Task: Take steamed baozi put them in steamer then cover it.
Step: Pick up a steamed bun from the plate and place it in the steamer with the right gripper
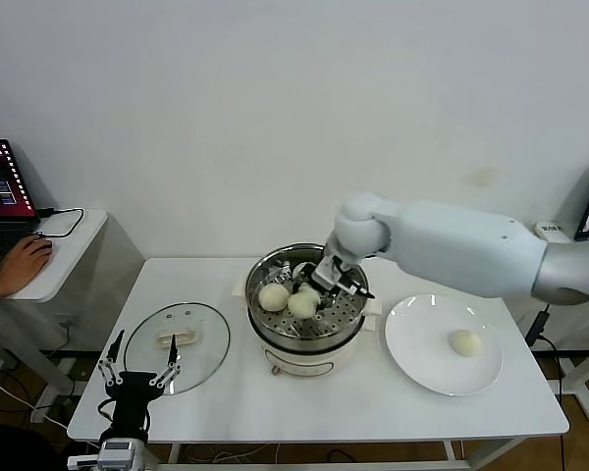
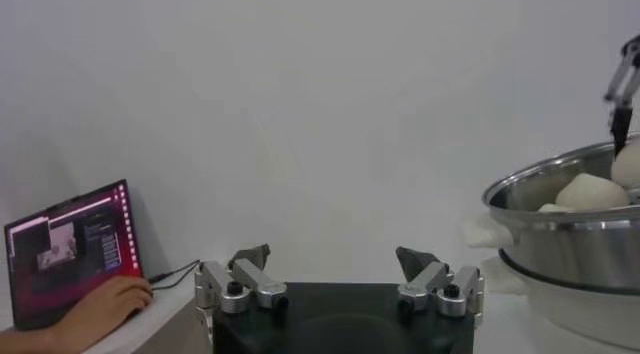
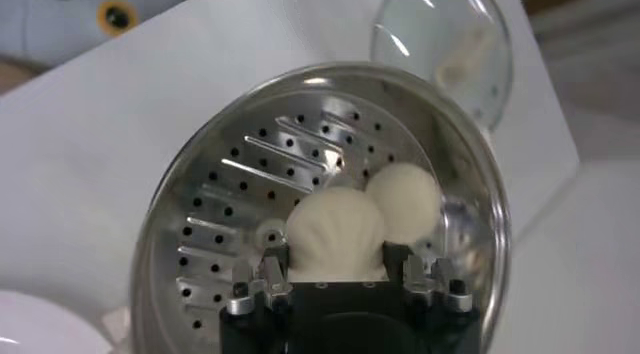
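the right gripper [image 3: 335, 271] reaches inside the steamer [image 1: 267, 328], its jaws grasping a baozi [image 3: 335, 231] over the perforated tray — two more buns beside it. a fourth bun [image 1: 464, 342] sits on the white plate [image 1: 417, 363]. the cover [image 1: 201, 329] lies on the table, left of the steamer — the left gripper [image 1: 137, 368] hangs over its near edge, jaws spread wide.

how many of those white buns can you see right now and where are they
4: three smooth cream-white dough buns sit on the round steel steamer's perforated tray, the last between the right gripper's fingers; one lies on the flat white plate. None appear hidden.
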Robot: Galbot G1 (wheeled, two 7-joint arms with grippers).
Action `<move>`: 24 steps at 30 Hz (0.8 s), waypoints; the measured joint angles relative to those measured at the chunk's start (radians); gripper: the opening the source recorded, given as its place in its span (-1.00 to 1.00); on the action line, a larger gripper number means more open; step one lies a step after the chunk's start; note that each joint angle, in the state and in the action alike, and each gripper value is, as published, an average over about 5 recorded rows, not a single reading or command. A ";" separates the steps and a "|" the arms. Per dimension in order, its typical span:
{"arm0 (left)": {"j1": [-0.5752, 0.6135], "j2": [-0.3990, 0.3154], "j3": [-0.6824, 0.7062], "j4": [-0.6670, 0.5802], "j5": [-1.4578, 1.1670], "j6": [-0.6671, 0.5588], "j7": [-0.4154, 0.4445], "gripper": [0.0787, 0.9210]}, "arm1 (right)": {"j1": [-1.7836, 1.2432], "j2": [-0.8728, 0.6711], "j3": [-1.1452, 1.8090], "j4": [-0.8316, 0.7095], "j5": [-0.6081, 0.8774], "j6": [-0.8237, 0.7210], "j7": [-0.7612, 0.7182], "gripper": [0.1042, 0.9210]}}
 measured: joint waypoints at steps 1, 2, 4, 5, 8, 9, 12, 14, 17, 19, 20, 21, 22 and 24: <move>0.000 -0.001 0.000 0.001 0.000 0.000 0.000 0.77 | -0.003 0.008 -0.003 -0.002 -0.011 0.013 0.001 0.18; -0.001 -0.001 0.000 0.001 0.000 0.000 0.000 0.77 | -0.006 0.014 -0.006 -0.005 -0.021 0.025 0.001 0.18; -0.001 -0.002 0.000 0.002 0.000 -0.001 -0.001 0.77 | -0.011 0.025 -0.011 -0.010 -0.042 0.048 0.002 0.18; -0.001 -0.002 0.000 0.002 -0.001 -0.001 -0.001 0.77 | -0.013 0.029 -0.014 -0.012 -0.052 0.058 0.001 0.18; 0.000 -0.003 0.000 0.003 -0.001 -0.003 -0.002 0.77 | -0.016 0.035 -0.021 -0.016 -0.078 0.085 0.000 0.19; 0.000 -0.004 0.001 0.003 -0.001 -0.004 -0.002 0.77 | -0.018 0.036 -0.023 -0.017 -0.086 0.093 -0.001 0.21; 0.000 -0.005 0.002 0.004 -0.001 -0.005 -0.002 0.77 | -0.021 0.038 -0.028 -0.019 -0.103 0.113 -0.001 0.32; 0.000 -0.006 0.003 0.005 -0.001 -0.005 -0.002 0.77 | -0.022 0.038 -0.031 -0.018 -0.109 0.123 0.002 0.43; -0.001 -0.007 0.005 0.006 -0.001 -0.005 -0.002 0.77 | -0.021 0.033 -0.033 -0.012 -0.112 0.131 0.006 0.63; -0.001 -0.007 0.005 0.007 -0.001 -0.005 -0.002 0.77 | -0.018 0.029 -0.033 -0.007 -0.112 0.134 0.007 0.72; -0.001 -0.007 0.006 0.007 -0.001 -0.005 -0.002 0.77 | -0.015 0.026 -0.032 -0.004 -0.111 0.134 0.008 0.73; -0.002 -0.007 0.006 0.007 -0.001 -0.005 -0.002 0.77 | -0.011 0.023 -0.030 -0.001 -0.110 0.133 0.007 0.75; -0.003 -0.006 0.006 0.007 -0.001 -0.005 -0.002 0.77 | -0.006 0.018 -0.028 0.003 -0.107 0.131 0.006 0.75; -0.005 -0.004 0.007 0.006 -0.001 -0.005 -0.001 0.77 | 0.007 0.006 -0.022 0.011 -0.096 0.119 0.000 0.76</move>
